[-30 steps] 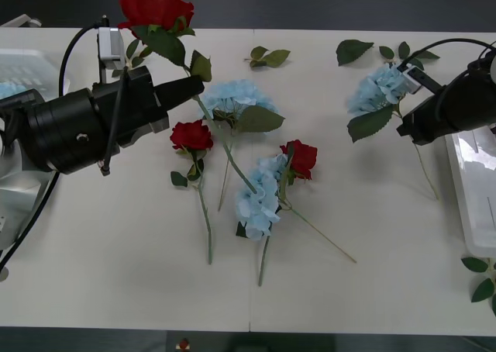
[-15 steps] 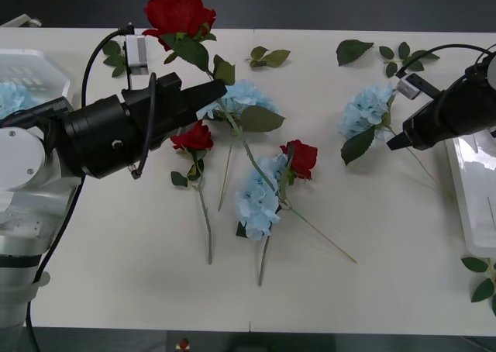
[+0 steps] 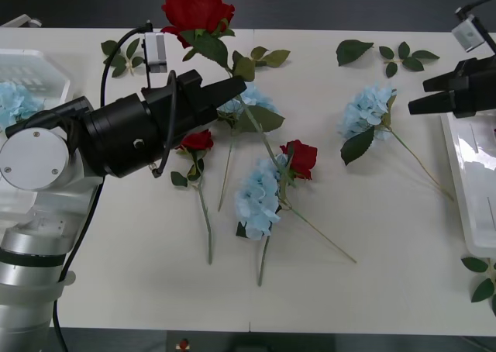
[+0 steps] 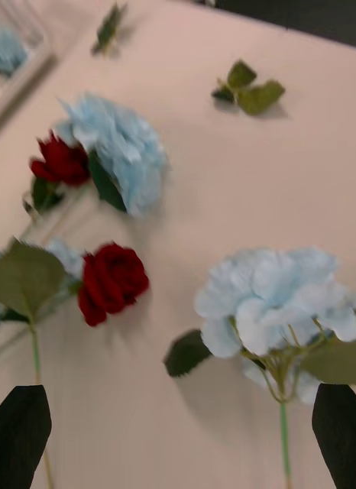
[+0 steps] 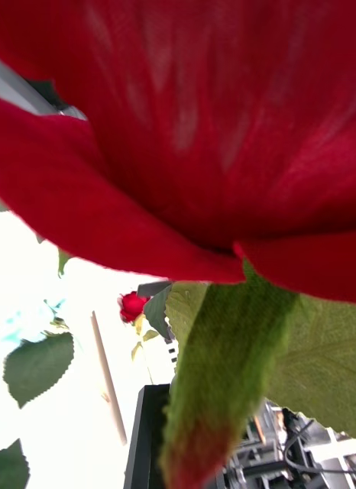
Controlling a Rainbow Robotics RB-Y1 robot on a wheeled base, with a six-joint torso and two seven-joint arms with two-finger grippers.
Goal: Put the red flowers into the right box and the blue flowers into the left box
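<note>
My left gripper (image 3: 223, 96) is shut on the stem of a red flower (image 3: 198, 7), held above the table's far left part. Its head (image 5: 186, 137) looms close in the left wrist view. Two more red flowers (image 3: 301, 158) (image 3: 195, 141) lie mid-table among blue flowers (image 3: 260, 193) (image 3: 248, 100). Another blue flower (image 3: 370, 108) lies at the right, and in the right wrist view it (image 4: 281, 302) sits just ahead of my open right gripper (image 4: 178, 451). That gripper (image 3: 422, 98) hovers by the right box (image 3: 473, 181). The left box (image 3: 35, 73) holds a blue flower (image 3: 12, 100).
Loose green leaf sprigs lie along the far edge (image 3: 267, 56) (image 3: 387, 53) and at the near right corner (image 3: 484, 278). The front edge of the table is mostly bare white surface (image 3: 139, 282).
My left arm has swung right, carrying the red flower. My right gripper has pulled away to the right from the blue flower, which now lies on the table.
</note>
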